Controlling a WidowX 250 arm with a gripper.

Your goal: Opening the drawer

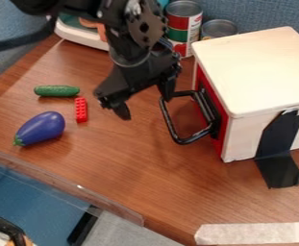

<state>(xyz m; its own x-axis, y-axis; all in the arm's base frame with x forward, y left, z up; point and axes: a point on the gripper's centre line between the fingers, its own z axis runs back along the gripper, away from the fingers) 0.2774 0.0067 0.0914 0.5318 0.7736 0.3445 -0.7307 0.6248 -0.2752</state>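
From where I stand, the square wooden box (257, 67) is pale cream, with a bright red drawer front (223, 120) and a black loop-shaped handle (169, 122). Black tape (277, 137) darkens its side. The claw (145, 104) is black too. The brown wooden worktop (119, 168) has streaky grain. On it I see a glossy purple toy eggplant (42, 127) with a green cap, a dark green toy cucumber (56, 91) and a red plastic studded brick (81, 109).
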